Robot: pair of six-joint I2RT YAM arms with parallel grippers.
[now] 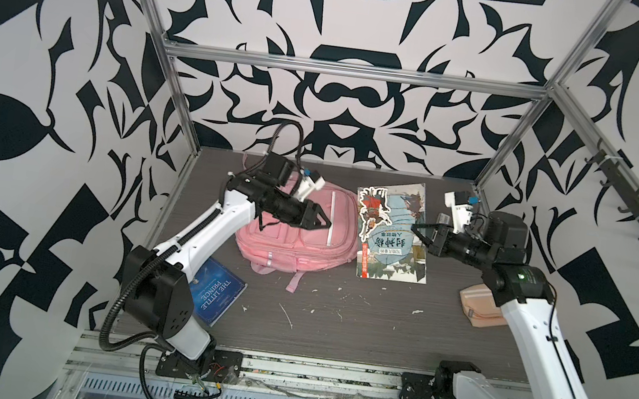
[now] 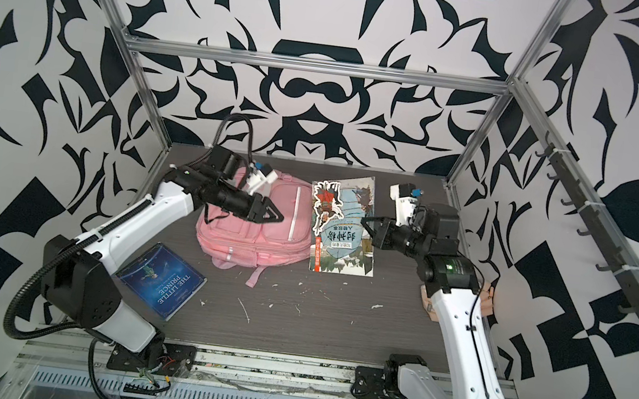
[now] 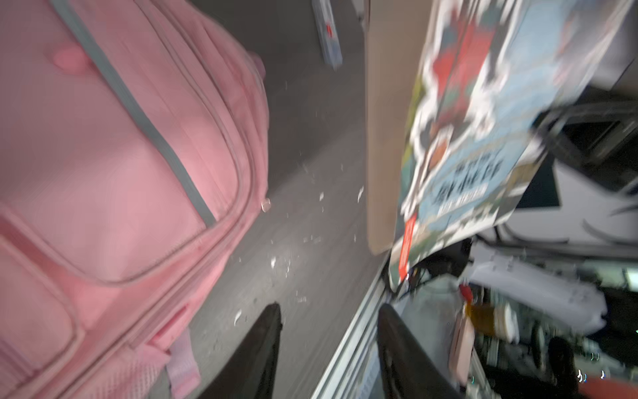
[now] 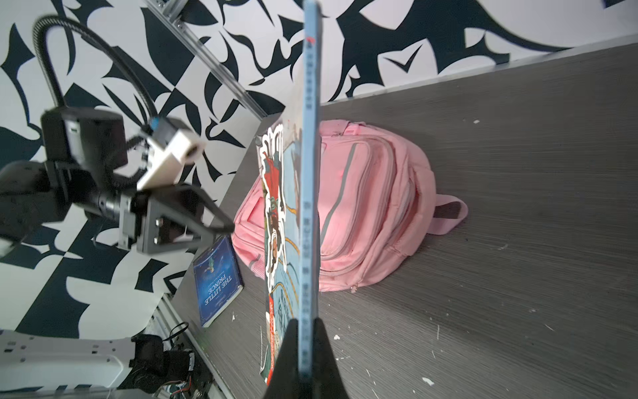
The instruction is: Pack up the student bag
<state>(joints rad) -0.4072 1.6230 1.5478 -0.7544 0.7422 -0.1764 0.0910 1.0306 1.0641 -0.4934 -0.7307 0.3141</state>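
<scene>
**Two book covers carry readable text**

The dark blue rectangular book (image 1: 218, 293) (image 2: 164, 280) reads "THE LITTLE PRINCE" in pale capitals, clear in both top views. The thin, colourfully illustrated paper-covered book (image 1: 393, 235) shows large dark Chinese characters, seemingly "封神榜", seen upside down. Its smaller print is illegible.

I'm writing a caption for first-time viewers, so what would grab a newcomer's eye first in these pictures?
First come the bold black-and-white patterned walls around the whole cell. Next is the pink student bag, lying at the back left of the table with the open left gripper over it. Beside it, the right gripper clamps a colourful illustrated book by its edge.
</scene>
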